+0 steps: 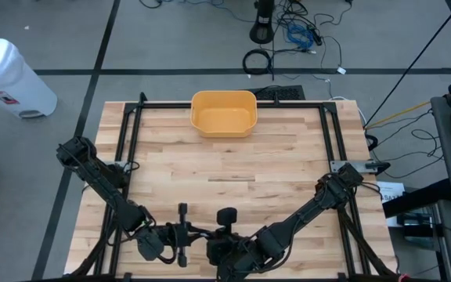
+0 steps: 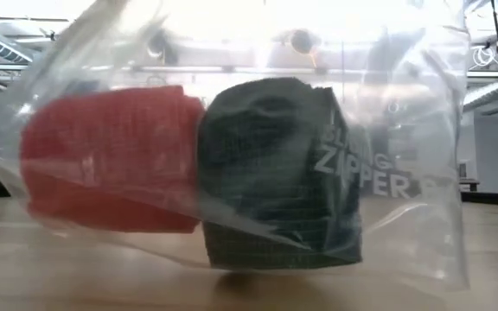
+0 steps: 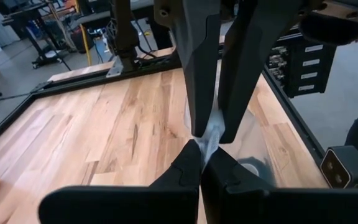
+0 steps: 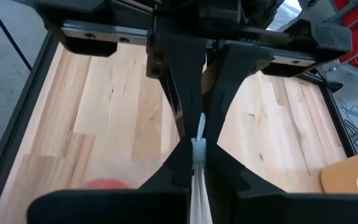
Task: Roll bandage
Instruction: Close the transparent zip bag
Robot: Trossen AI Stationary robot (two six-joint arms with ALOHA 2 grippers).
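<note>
The plastic bag (image 2: 405, 130), holding a red roll (image 2: 102, 164) and a dark roll (image 2: 275, 173), is pinched by the left gripper (image 3: 202, 163) and the right gripper (image 4: 197, 149), far from the yellow bowl (image 1: 223, 113).

Clear plastic bag (image 2: 405, 130): white print "ZIPPER", rest unreadable.

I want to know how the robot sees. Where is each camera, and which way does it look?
High view: above the table, looking straight down; both arms show, and the yellow bowl.
Low view: at tabletop height, facing a clear plastic bag with a red roll and a dark roll; no arm shows.
Left wrist view: on the left arm, past the left gripper, shut on the bag.
Right wrist view: on the right arm, past the right gripper, also shut on it.
Both wrist views share the bag's pinched edge and the opposite gripper.
</note>
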